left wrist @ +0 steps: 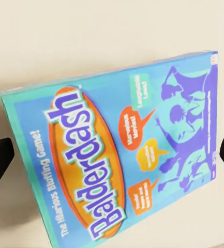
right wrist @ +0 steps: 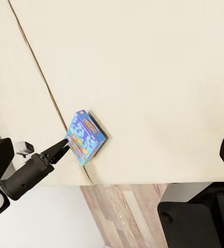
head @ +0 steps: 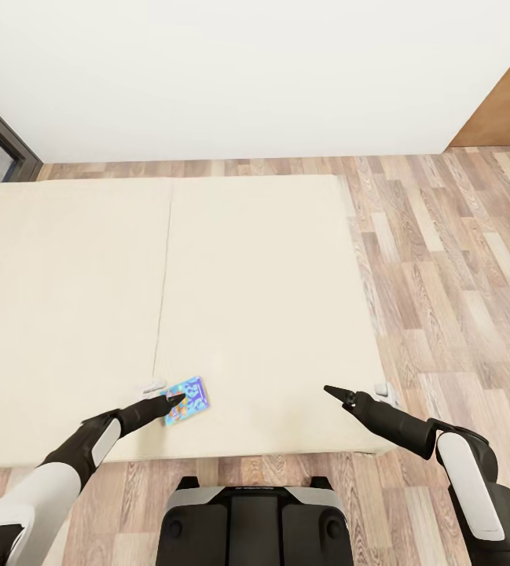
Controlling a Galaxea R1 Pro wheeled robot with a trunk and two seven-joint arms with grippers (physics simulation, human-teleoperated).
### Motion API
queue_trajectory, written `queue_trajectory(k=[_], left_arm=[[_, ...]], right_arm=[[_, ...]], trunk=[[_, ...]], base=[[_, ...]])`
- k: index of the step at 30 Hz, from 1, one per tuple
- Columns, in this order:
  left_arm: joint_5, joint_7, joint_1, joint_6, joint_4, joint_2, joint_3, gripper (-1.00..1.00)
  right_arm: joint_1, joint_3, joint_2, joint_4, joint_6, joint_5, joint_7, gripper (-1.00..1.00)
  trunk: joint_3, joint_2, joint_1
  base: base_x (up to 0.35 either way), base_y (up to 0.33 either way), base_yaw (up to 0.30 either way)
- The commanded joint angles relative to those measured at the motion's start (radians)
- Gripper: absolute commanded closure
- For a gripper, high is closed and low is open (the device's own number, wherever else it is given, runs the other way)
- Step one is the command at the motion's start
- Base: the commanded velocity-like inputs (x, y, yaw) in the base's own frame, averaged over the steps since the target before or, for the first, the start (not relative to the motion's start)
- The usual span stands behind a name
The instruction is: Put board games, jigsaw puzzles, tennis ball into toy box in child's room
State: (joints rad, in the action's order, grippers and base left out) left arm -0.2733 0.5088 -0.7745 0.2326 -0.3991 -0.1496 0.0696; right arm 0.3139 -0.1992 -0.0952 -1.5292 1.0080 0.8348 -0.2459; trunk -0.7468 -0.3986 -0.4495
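Bed (head: 270, 275) on wood-plank floor (head: 443, 259)

- A small, flat, blue printed cardboard board-game box (head: 185, 400) was seen lying on the bed, lid face up, near the mattress's front edge and just beside the seam dividing it.
- On its lid, "Balderdash" was printed in white-and-purple lettering on an orange oval, with orange speech bubbles and purple silhouetted figures (left wrist: 123, 157).
- The box (right wrist: 84, 137) was set askew to the mattress edge.
- The low, wide bed with a plain beige mattress (head: 255, 299) was seen standing on a wood-plank floor.
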Motion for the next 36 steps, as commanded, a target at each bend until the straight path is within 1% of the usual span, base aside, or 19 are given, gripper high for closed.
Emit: queue_trajectory(k=[1, 15, 36], left_arm=[[-0.007, 0.004, 0.0, 0.009, 0.0, 0.001, 0.004, -1.0], [-0.009, 0.018, 0.0, 0.006, -0.01, 0.002, 0.004, -1.0], [-0.009, 0.02, 0.0, 0.006, -0.015, 0.002, 0.003, -1.0]], right_arm=[[0.001, -0.002, 0.0, 0.0, 0.004, -0.01, -0.01, -1.0], [0.001, 0.0, 0.0, 0.001, 0.004, -0.01, -0.01, -1.0], [0.001, 0.0, 0.0, 0.001, 0.004, -0.01, -0.01, -1.0]], trunk=[[-0.001, -0.001, -0.001], [-0.001, -0.001, -0.001], [-0.001, -0.001, -0.001]], base=[[0.0, 0.0, 0.0], [0.0, 0.0, 0.0], [0.0, 0.0, 0.0]])
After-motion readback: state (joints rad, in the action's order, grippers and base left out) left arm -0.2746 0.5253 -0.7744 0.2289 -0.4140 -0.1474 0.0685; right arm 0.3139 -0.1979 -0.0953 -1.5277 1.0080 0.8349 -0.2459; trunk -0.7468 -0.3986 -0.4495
